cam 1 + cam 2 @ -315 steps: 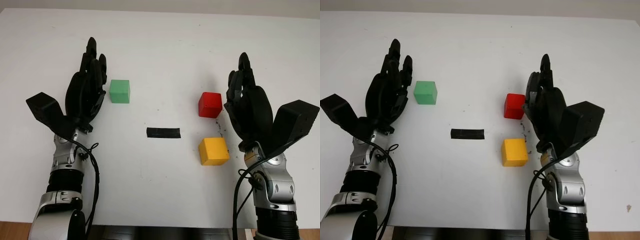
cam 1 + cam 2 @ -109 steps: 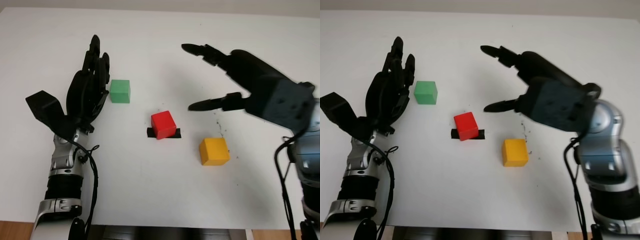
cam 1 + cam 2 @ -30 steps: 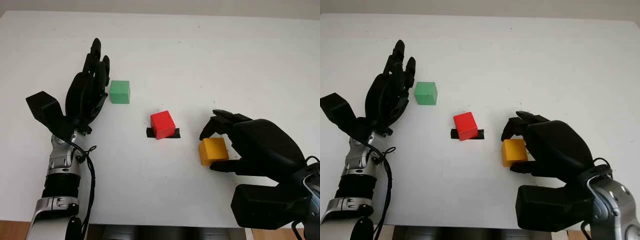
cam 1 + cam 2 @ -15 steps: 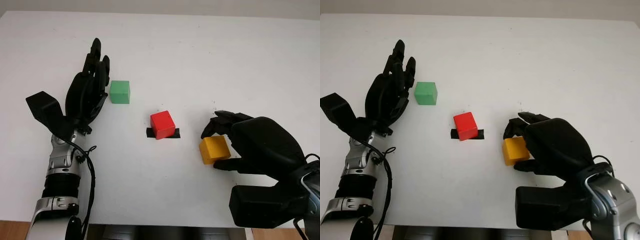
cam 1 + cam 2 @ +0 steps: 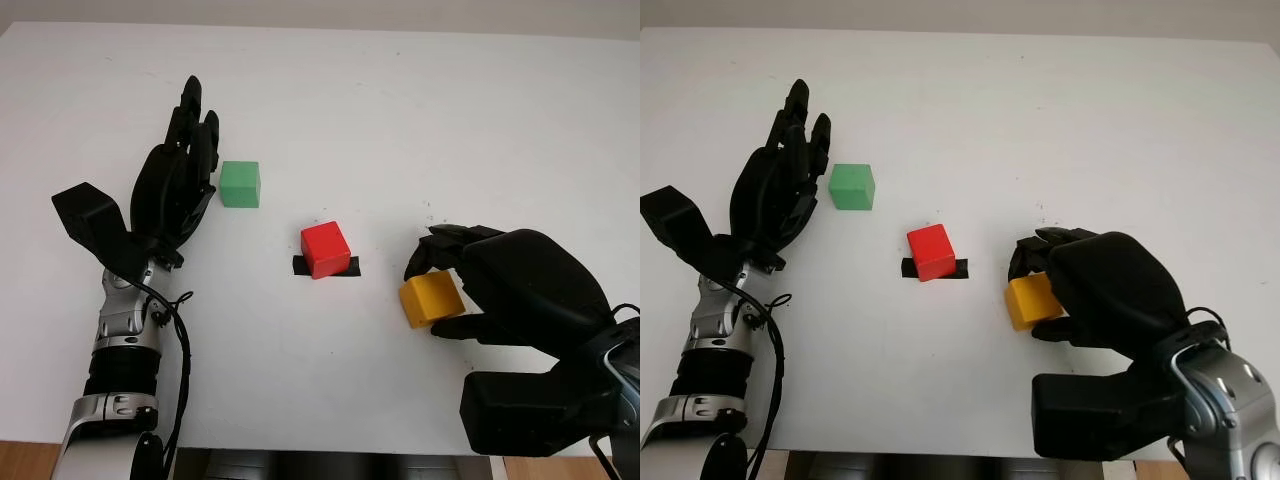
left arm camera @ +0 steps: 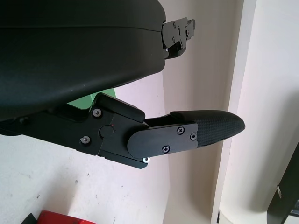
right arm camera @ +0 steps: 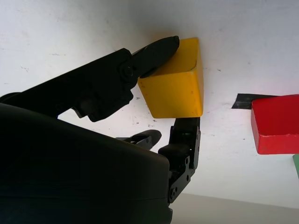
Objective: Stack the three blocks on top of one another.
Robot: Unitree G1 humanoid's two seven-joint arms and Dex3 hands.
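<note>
The right hand (image 5: 500,290) grips the yellow block (image 5: 431,298) near the table's (image 5: 400,100) front right. The red block (image 5: 326,248) sits mid-table, to its left. The left hand (image 5: 175,185) is open beside the green block (image 5: 240,183).

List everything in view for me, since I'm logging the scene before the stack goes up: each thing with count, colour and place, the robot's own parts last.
Table: one, white, under everything.
Tape strip: one, black, at the table's middle, partly under the red block.
Red block: one, red, on the tape strip, nothing on top of it.
Green block: one, green, beyond and left of the red block, just right of the left hand.
Yellow block: one, yellow, right of the red block, tilted, pinched in the right hand.
Left hand: one, black, open, at the table's left beside the green block.
Right hand: one, black, at the near right, fingers closed on the yellow block.
</note>
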